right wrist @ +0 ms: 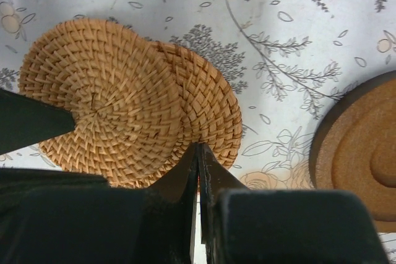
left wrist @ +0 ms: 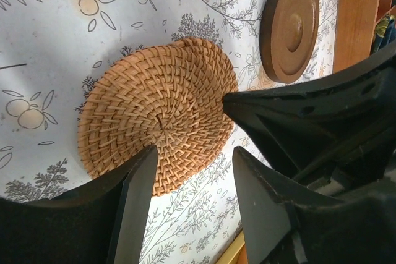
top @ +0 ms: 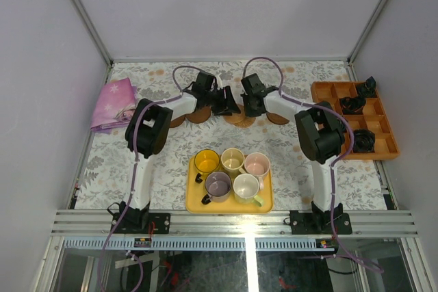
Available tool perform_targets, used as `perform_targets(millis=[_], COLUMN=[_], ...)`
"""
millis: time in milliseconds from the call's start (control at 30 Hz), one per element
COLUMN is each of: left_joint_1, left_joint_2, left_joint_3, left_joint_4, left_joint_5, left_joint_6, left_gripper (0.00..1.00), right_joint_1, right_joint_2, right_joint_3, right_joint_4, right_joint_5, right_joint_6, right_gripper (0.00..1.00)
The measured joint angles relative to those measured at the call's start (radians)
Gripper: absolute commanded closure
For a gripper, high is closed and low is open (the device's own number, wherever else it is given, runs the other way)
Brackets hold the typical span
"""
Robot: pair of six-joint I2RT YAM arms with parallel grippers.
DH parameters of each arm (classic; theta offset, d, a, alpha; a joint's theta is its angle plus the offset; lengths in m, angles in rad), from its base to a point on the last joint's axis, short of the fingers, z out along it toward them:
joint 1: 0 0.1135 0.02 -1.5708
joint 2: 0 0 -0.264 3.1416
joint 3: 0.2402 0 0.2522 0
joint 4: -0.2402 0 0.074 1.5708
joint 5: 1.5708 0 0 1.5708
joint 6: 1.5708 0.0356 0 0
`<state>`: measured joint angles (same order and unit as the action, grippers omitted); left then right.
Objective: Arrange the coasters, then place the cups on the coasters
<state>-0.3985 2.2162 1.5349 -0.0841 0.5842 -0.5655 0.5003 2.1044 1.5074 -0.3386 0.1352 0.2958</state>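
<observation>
- The table (top: 301,162) is covered with a floral-print cloth. Plain pale walls close it in on three sides, and a metal rail runs along the near edge.
- A pink cloth (top: 114,104) lies well to the left of the left gripper (left wrist: 192,199). An orange divided tray (top: 383,152) holding small black items lies well to the right of the right gripper (right wrist: 198,165).
- Left gripper: the jaws stand partly apart and grip nothing. The upper woven coaster (left wrist: 158,115) lies directly ahead of the fingertips, with its near edge showing in the gap between them.
- Right gripper: the jaws are fully closed, with nothing seen between them. The tips sit at the near edge of the lower woven coaster (right wrist: 213,109). Contact cannot be confirmed.
- A dark brown coaster (right wrist: 359,153) lies near the tips of the right gripper, on their right and apart from the woven pair. Two more brown coasters (top: 198,115) lie beside the left arm's wrist, behind and to the left of its fingertips.
- The cups (top: 233,161), five in all, stand on a yellow tray (top: 194,206) well behind both grippers, between the arm bases.
- Orientation: every coaster lies flat, and being round has no long axis. The overlapped woven pair forms an oblong whose long axis runs across the right gripper's line of reach. The cups stand upright, mouths up.
</observation>
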Motion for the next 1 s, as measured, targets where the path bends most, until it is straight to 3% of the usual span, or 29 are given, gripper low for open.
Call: perform_targets(millis=[467,1000], left_joint_1=[0.034,0.074], left_joint_2=[-0.011,0.000], left_joint_3=[-0.056,-0.010], left_joint_4=[0.055,0.000], left_joint_5=[-0.006,-0.042], left_joint_6=[-0.030,-0.023], left_gripper=[0.47,0.46], right_joint_1=[-0.105,-0.117], right_joint_2=[0.008,0.043], right_joint_3=[0.023,0.085], right_joint_4=[-0.031,-0.064], right_joint_5=[0.013,0.029], right_joint_6=[-0.006,-0.035], right_gripper=[0.99,0.99])
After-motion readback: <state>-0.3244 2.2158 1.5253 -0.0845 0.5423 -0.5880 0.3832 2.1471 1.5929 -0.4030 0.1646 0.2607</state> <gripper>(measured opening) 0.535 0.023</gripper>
